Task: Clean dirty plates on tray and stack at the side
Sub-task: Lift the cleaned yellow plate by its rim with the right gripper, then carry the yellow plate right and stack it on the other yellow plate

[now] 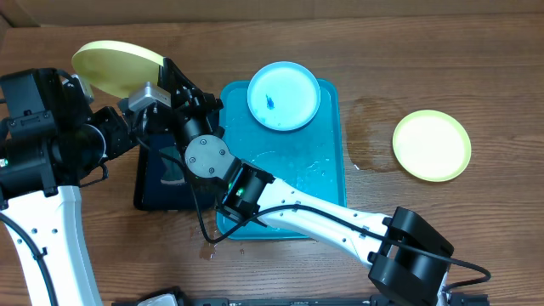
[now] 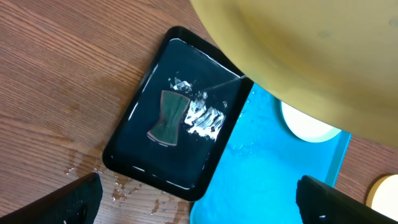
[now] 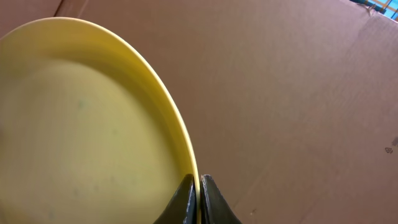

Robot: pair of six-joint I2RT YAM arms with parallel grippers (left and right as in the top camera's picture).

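The right end effector (image 3: 199, 186) pinches just the rim of the lime-green plate (image 1: 115, 66), up left of the turquoise tray (image 1: 327, 183), so it could slip and fall, while the left end effector (image 2: 202, 202) is wide open.

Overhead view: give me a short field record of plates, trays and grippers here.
held plate: lime-green round plastic plate, in the air, rim pinched by right gripper
on tray: light-blue rimmed plate, blue smear, on turquoise rectangular plastic tray
aside: second lime-green plate on wooden table, right of tray
left gripper: open, empty, above black tray with dark green pad
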